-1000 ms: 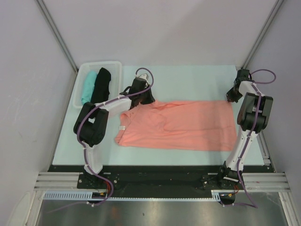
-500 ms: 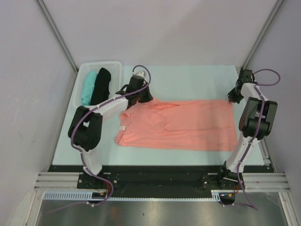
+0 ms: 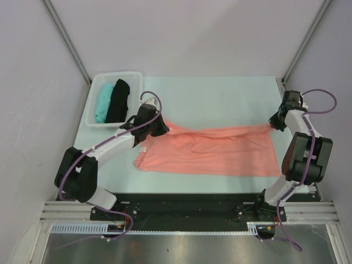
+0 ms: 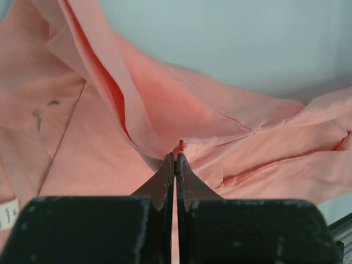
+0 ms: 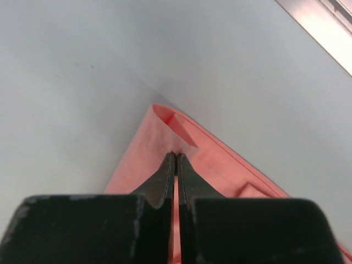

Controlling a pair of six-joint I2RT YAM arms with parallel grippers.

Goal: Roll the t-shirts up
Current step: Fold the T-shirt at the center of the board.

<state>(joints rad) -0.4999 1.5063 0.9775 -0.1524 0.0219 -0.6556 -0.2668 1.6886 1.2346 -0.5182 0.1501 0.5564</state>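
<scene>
The salmon-pink t-shirt (image 3: pixel 209 151) lies spread across the middle of the table, its far edge lifted and drawn toward me. My left gripper (image 3: pixel 160 127) is shut on the far left edge near the collar; the left wrist view shows the cloth (image 4: pixel 165 115) pinched at the tips of my left gripper (image 4: pixel 175 157). My right gripper (image 3: pixel 273 124) is shut on the far right corner; the right wrist view shows that corner (image 5: pixel 165 137) pinched at the tips of my right gripper (image 5: pixel 176 156). A teal t-shirt (image 3: pixel 102 102) and a black t-shirt (image 3: pixel 118 100) lie rolled in the bin.
A clear plastic bin (image 3: pixel 132 77) stands at the far left of the table and holds the two rolled shirts. Grey walls stand on both sides. The table's black front rail (image 3: pixel 187 201) runs near the arm bases.
Both grippers have pulled the shirt's far edge toward the near side, so the far strip now folds over the body of the shirt. Both arms have drawn back.
</scene>
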